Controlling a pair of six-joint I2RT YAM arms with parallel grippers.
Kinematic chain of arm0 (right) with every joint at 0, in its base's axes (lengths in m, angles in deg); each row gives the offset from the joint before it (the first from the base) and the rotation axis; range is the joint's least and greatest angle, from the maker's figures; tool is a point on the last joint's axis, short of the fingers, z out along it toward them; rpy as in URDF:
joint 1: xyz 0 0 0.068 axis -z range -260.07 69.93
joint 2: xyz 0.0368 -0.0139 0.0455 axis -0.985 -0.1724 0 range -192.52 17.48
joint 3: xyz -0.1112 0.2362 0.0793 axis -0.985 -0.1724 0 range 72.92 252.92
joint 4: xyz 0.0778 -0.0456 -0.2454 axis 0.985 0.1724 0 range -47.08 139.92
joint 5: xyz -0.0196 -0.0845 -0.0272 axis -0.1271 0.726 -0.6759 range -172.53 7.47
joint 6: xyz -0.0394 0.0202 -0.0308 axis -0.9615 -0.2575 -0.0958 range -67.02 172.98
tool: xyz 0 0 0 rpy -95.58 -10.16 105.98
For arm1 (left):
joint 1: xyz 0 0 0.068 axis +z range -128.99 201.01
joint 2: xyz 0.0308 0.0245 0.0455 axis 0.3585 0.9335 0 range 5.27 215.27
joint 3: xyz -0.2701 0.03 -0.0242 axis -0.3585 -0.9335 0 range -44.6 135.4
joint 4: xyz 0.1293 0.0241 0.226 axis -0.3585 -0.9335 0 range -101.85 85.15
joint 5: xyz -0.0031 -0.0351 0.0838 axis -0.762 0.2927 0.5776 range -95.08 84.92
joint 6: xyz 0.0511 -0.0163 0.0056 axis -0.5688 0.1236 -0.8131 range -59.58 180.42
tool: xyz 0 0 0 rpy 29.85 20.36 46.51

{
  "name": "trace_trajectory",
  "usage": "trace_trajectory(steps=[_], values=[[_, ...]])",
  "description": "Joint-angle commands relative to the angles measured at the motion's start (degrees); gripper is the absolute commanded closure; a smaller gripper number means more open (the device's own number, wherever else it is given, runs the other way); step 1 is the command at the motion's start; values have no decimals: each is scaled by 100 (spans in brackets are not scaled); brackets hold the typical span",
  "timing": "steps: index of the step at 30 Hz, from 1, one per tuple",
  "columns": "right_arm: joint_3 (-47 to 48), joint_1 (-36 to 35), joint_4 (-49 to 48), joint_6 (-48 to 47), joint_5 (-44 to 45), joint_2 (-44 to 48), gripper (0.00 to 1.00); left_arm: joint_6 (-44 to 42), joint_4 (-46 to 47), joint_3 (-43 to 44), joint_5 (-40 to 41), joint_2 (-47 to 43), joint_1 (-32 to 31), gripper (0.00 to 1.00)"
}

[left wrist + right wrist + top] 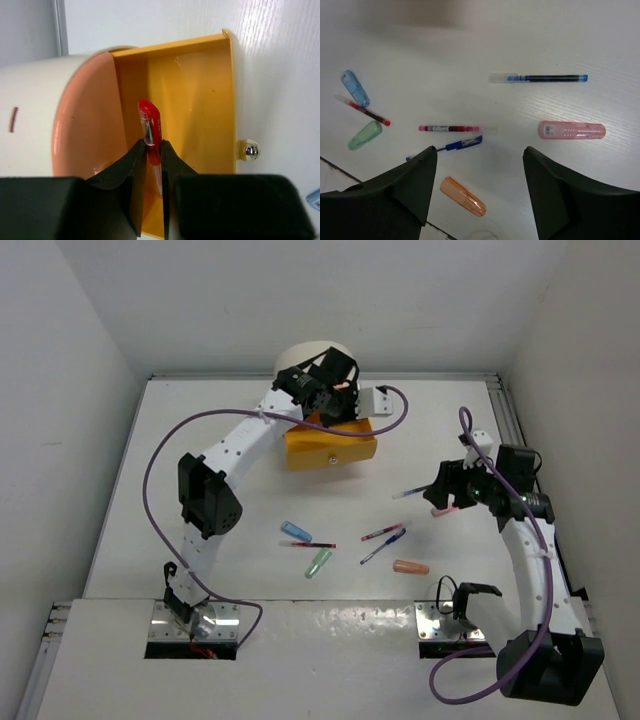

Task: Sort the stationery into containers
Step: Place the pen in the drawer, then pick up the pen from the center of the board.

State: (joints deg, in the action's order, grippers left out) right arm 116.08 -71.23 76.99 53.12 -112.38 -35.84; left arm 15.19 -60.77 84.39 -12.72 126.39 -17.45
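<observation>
left hand [154,150] clamped on a red pen [150,125], over the open yellow drawer [200,100] of the cream cabinet [35,100], far side of the bench [150,490], right hand [479,165] wide apart above a blue pen [540,78] and pink capsule [572,130] on the right

Under the left gripper [154,150], clamped on a red pen [150,125], the yellow drawer [200,100] lies bare, hemmed by its side walls and the cream cabinet [30,100] close on the gripper's left. Below the right gripper [480,150], fingers spread, bare table [520,30] shows between a pink capsule [572,130] to its right and a blue pen [462,144] and an orange capsule [463,196] by its left finger.
</observation>
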Motion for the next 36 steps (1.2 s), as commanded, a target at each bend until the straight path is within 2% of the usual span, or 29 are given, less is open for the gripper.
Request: trace_trajectory(steps=[1,5,7,11,12,15,16,17,18,20,21,22,24,27,28,33,36], values=[[-18,-58,127,-549,-241,15,31,-91,275,364,-237,-27,22,82],[-35,-233,311,-1112,13,6,29,364,397,355,-703,-79,180,37],[-35,-312,452,-1420,110,-3,30,515,459,346,-879,-124,242,30],[70,-479,671,-1789,269,-3,34,1120,827,373,-1020,-377,365,29],[166,-549,707,-1903,277,-12,36,1348,950,373,-1316,-492,452,29],[447,-1058,751,-2079,374,-178,50,2612,1591,259,-2125,-1054,1005,34],[535,-1486,742,-2080,496,-266,53,3277,1976,-37,-2380,-1221,1390,35],[632,-1778,751,-2080,654,-371,59,3571,2154,-241,-2792,-1675,1576,36],[807,-2355,751,-2045,995,-633,62,4018,2521,-765,-2926,-1923,1865,36],[957,-2990,603,-1922,1357,-907,67,4267,2726,-1286,-2937,-2641,2078,36],[1027,-3272,488,-1695,1533,-1039,74,4329,2762,-1497,-2919,-2890,2262,35],[1054,-3832,348,-1597,1604,-1301,76,4417,2736,-1874,-2901,-3284,2351,32],[1116,-4371,171,-1289,1963,-1601,73,4470,2666,-2192,-2883,-3629,2648,31],[1273,-5538,-136,-1157,2560,-2269,58,4830,2578,-2912,-3024,-4174,2992,29],[1344,-5681,-267,-1122,2624,-2662,57,4927,2577,-3054,-3024,-4402,3063,28],[2214,-6507,-330,-648,2861,-3904,59,5182,2919,-4055,-2945,-5167,3432,28],[2574,-6623,-496,-358,2941,-4528,59,5121,2842,-4303,-2919,-5501,3555,28]])
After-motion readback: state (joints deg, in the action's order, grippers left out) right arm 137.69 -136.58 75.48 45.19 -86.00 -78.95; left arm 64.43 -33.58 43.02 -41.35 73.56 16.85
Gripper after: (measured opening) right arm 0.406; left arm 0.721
